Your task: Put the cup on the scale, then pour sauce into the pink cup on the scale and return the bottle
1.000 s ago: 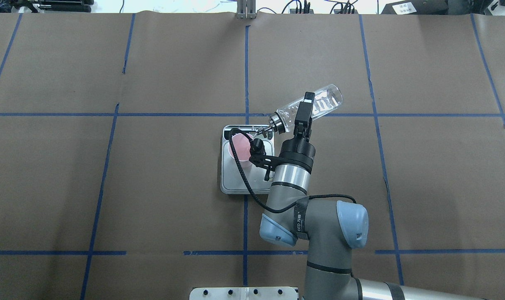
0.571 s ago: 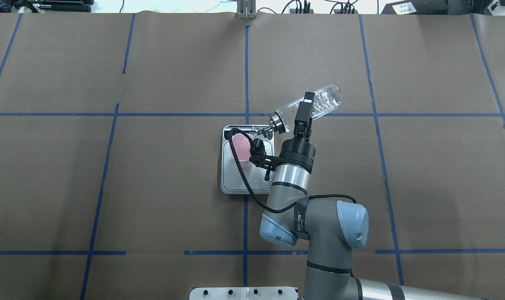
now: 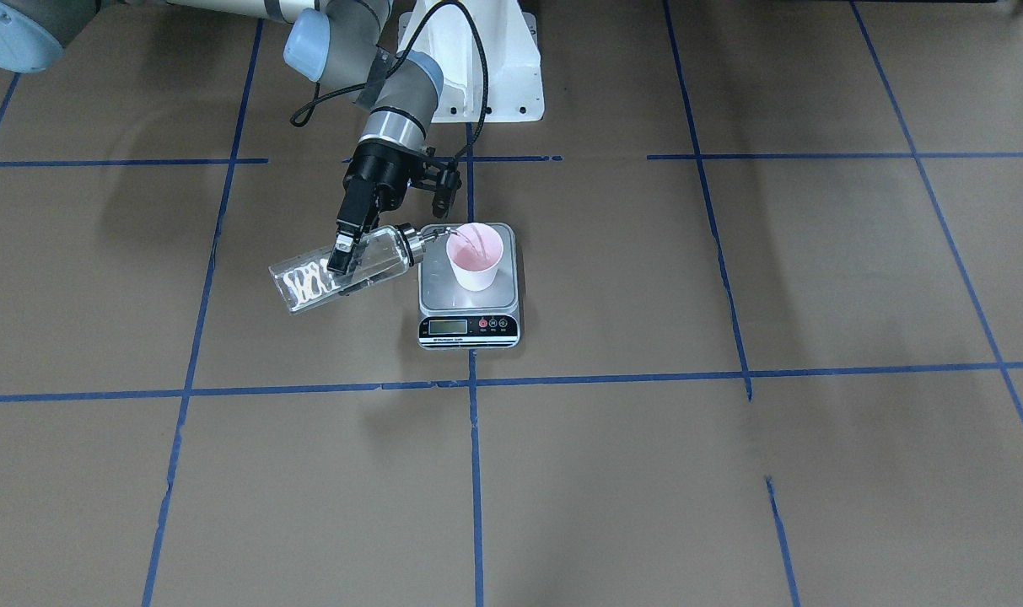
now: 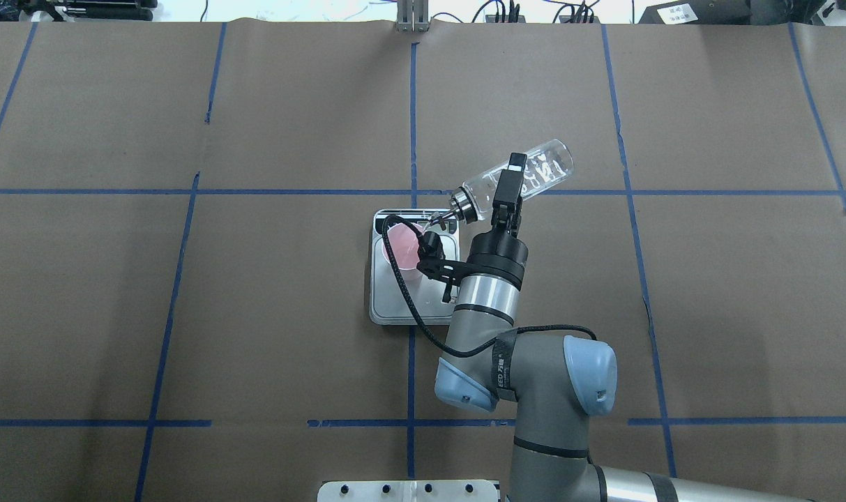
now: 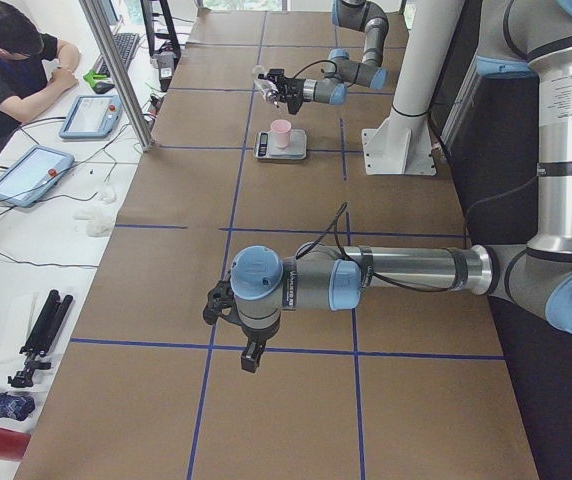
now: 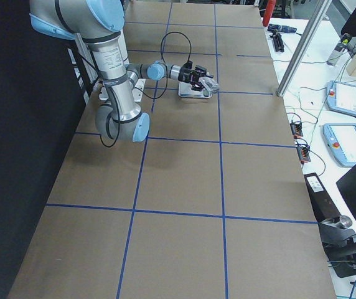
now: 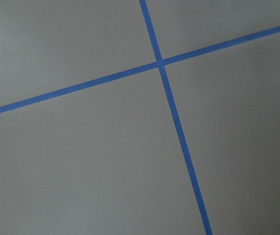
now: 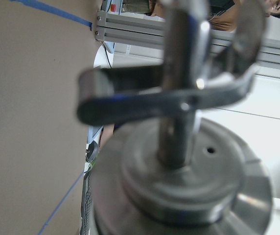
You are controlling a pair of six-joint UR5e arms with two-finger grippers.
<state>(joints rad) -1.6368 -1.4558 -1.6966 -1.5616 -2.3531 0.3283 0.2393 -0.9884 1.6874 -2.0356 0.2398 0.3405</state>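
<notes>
The pale pink cup (image 3: 475, 257) stands on the scale (image 3: 433, 293), near its middle; it also shows in the overhead view (image 4: 400, 249). My right gripper (image 3: 342, 251) is shut on the clear glass bottle (image 3: 307, 287), around its body. The bottle is tilted almost flat, its silver pourer cap (image 3: 410, 239) at the cup's rim. A thin stream of clear sauce (image 3: 467, 239) falls into the cup. The right wrist view is filled by the cap (image 8: 179, 176). My left gripper (image 5: 251, 358) hangs over bare table far away; I cannot tell if it is open or shut.
Brown paper with blue tape lines (image 4: 413, 125) covers the table. The robot's white base (image 3: 477, 76) stands behind the scale. Tablets (image 5: 26, 175) and a seated person (image 5: 6, 60) are beyond the table's far edge in the left side view.
The right arm and the tilted bottle stay almost where they were. Only the glints of the liquid inside the bottle have shifted.
</notes>
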